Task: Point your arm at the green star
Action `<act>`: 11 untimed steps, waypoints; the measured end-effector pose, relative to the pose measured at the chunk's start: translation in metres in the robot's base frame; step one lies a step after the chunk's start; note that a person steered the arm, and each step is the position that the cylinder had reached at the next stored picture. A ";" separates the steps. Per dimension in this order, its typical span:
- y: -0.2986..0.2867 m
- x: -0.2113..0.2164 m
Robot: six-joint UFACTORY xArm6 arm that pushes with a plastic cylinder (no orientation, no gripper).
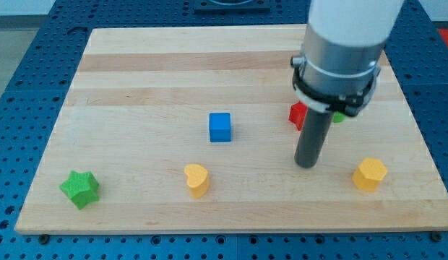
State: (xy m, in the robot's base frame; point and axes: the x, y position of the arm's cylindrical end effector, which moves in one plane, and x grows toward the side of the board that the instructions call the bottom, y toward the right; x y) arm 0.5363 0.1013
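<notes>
The green star (80, 188) lies near the board's bottom left corner. My tip (306, 165) rests on the board right of centre, far to the right of the star. A blue cube (220, 127) sits near the middle. A yellow heart-shaped block (196, 180) lies below and left of the cube. A red block (298, 114) is partly hidden behind my rod, just above my tip. A green block (340, 116) peeks out from under the arm's body. A yellow hexagon (370, 174) lies to the right of my tip.
The wooden board (137, 79) lies on a blue perforated table (22, 43). The arm's grey and white body (339, 50) covers the board's top right part.
</notes>
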 end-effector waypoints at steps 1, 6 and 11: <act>-0.013 0.014; -0.095 0.082; -0.292 0.065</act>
